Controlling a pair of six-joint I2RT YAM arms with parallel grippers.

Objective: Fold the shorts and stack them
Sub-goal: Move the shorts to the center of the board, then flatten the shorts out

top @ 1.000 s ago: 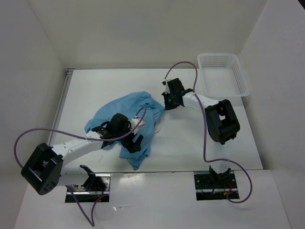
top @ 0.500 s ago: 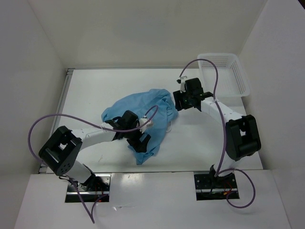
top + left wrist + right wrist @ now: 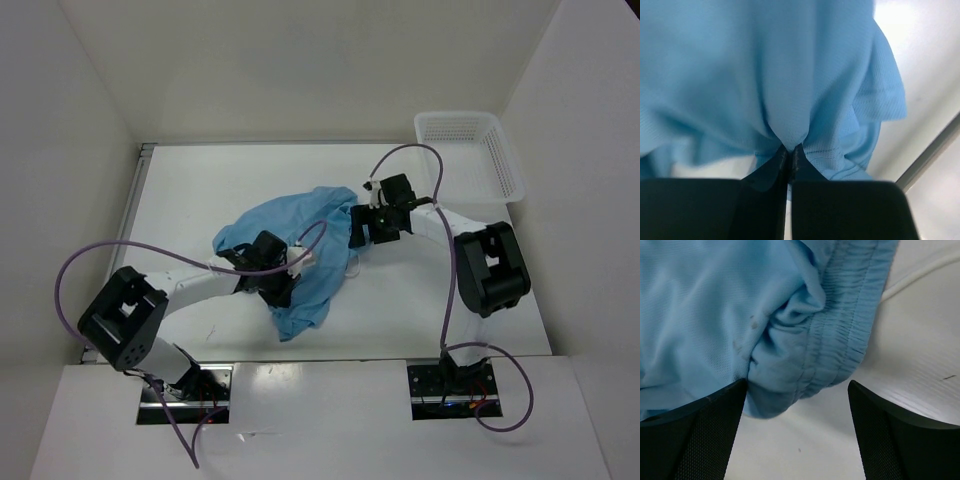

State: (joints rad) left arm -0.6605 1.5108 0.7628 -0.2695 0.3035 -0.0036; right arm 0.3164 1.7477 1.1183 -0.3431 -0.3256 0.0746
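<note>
Right end effector (image 3: 362, 228) returned leftward; shorts (image 3: 300, 215) waistband (image 3: 840, 330) apparently between open fingers (image 3: 695, 435).

A white table (image 3: 200, 190) forms the floor of an enclosure, with plain white walls (image 3: 300, 70) rising at its far, left and right sides. A white plastic basket (image 3: 466, 117) with mesh-like sides sits at the far right corner of the table, close to the right wall. A grey metal strip (image 3: 129, 225) borders the table's left edge. Along the near side runs a white ledge (image 3: 320, 420) with two dark plates (image 3: 218, 380) set into it, one left and one right. The right wrist view shows a short dark mark (image 3: 950, 376) on the table surface and a tiny speck (image 3: 799, 450).
</note>
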